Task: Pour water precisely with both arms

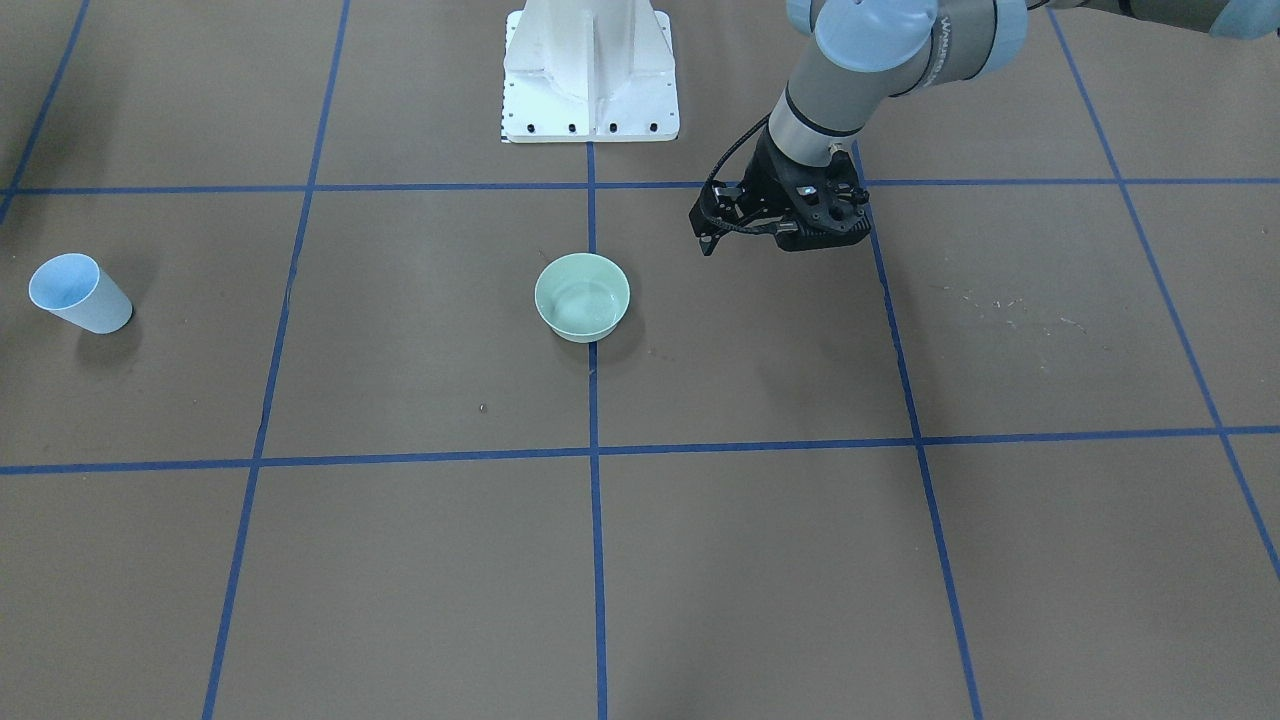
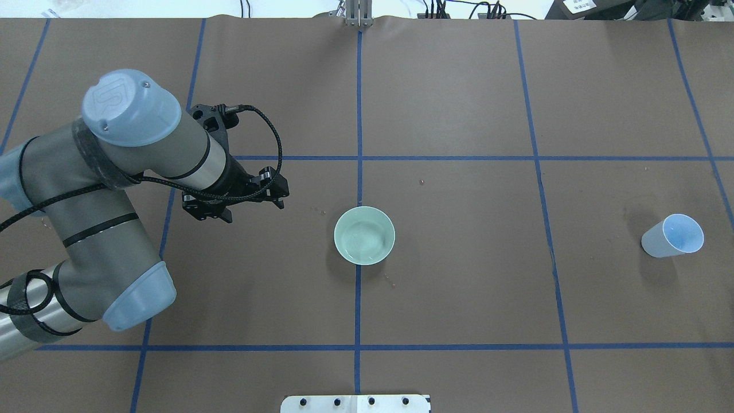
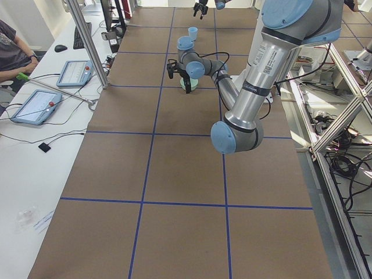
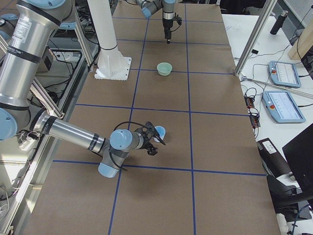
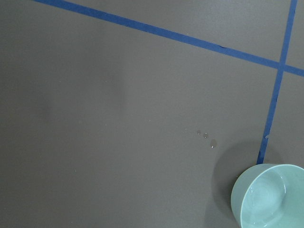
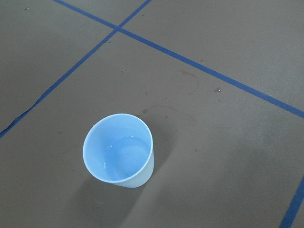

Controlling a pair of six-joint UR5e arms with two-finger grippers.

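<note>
Brown paper: covers the table [image 1: 400, 350], gridded with blue tape [image 1: 593, 500].
Bowl: pale green bowl [image 1: 575, 334], upright mid-table on the centre tape line, well off every edge.
Cup: light blue cup [image 6: 142, 176], upright about midway between the bowl and the table's right-end edge, well apart from the bowl.
Liquid: water [image 2: 364, 240] lies as a shallow clear pool in the bowl. A second shallow pool sits in the cup. A few droplets [image 5: 209, 138] lie on the paper just beside the bowl.
Left arm [image 2: 114, 172]: reaches over the table's left half. The left gripper [image 1: 800, 225] hangs above bare paper between the bowl and the left-end edge and touches nothing. Its fingers are spread.
Right arm [image 4: 73, 134]: seen from the side only. The right gripper [image 4: 152, 139] is near the cup. Its fingers are spread.
</note>
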